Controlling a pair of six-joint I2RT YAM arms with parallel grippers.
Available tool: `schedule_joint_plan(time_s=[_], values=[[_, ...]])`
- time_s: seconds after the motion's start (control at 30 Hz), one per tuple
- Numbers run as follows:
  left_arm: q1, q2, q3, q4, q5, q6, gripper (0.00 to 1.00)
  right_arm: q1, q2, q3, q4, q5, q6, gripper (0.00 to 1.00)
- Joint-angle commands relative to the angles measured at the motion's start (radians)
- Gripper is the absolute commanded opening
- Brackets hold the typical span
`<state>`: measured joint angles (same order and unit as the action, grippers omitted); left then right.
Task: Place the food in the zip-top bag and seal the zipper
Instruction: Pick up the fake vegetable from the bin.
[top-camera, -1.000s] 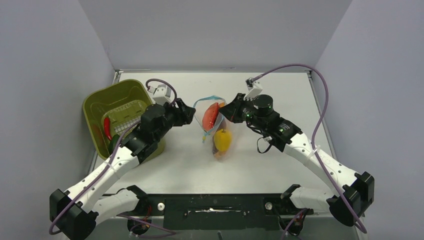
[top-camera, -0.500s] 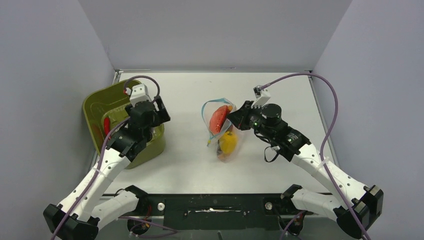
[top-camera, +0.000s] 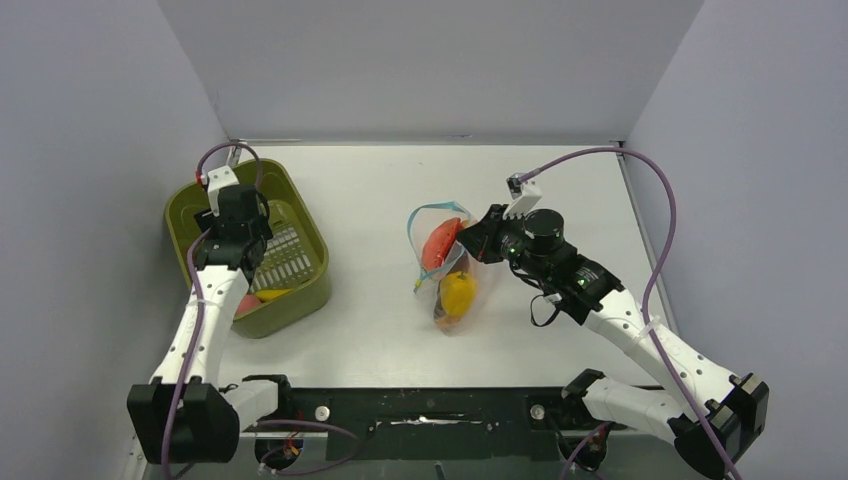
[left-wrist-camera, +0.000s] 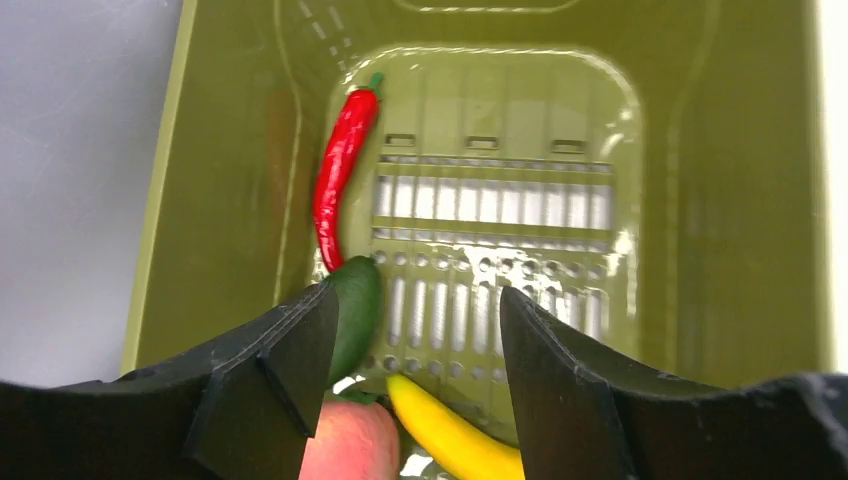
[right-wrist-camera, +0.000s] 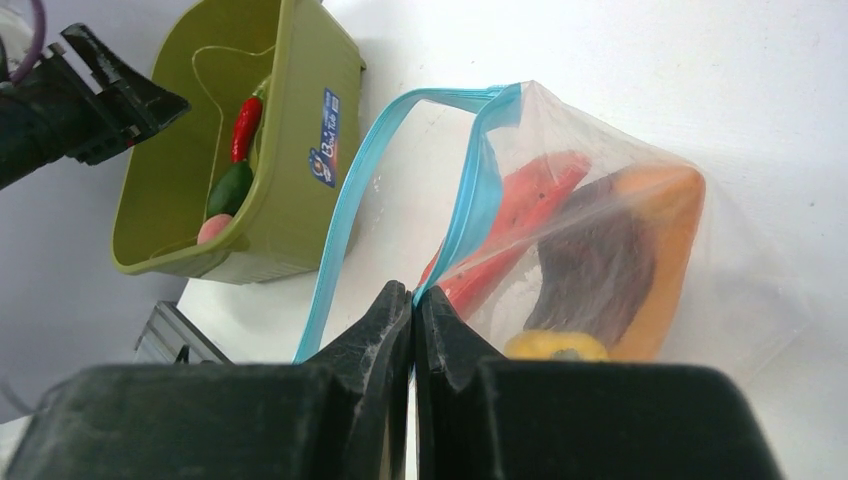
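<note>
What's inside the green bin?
A red chili, a dark green vegetable, a yellow piece and a peach one. The left gripper covers parts of the lower three.

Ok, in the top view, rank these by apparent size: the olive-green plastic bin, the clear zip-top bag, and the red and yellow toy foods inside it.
1. olive-green plastic bin
2. clear zip-top bag
3. red toy food and yellow toy food: about alike, so unranked.
</note>
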<state>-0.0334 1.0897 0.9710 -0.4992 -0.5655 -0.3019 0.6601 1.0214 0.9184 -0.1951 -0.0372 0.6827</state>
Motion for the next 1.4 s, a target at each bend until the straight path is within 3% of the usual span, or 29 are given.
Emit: schedule_joint_plan(time_s=[0.0, 0.23, 0.4, 0.73, 1.37], values=[[0.080, 0.097, -0.003, 0.131, -0.022, 0.109, 0.59, -0.010, -0.033, 0.050, 0.006, -0.009, -0.038, 0.00], [0.148, 0.266, 0.009, 0.263, -0.005, 0.173, 0.55, -0.016, -0.060, 0.046, -0.007, -0.026, -0.038, 0.00], [0.169, 0.383, 0.061, 0.278, -0.068, 0.235, 0.54, -0.023, -0.073, 0.061, -0.046, -0.024, -0.044, 0.00], [0.262, 0.580, 0.151, 0.306, -0.057, 0.268, 0.52, -0.021, -0.063, 0.076, -0.051, -0.021, -0.025, 0.00], [0.291, 0.761, 0.235, 0.338, -0.047, 0.288, 0.47, -0.022, -0.041, 0.114, -0.074, 0.036, -0.037, 0.00]])
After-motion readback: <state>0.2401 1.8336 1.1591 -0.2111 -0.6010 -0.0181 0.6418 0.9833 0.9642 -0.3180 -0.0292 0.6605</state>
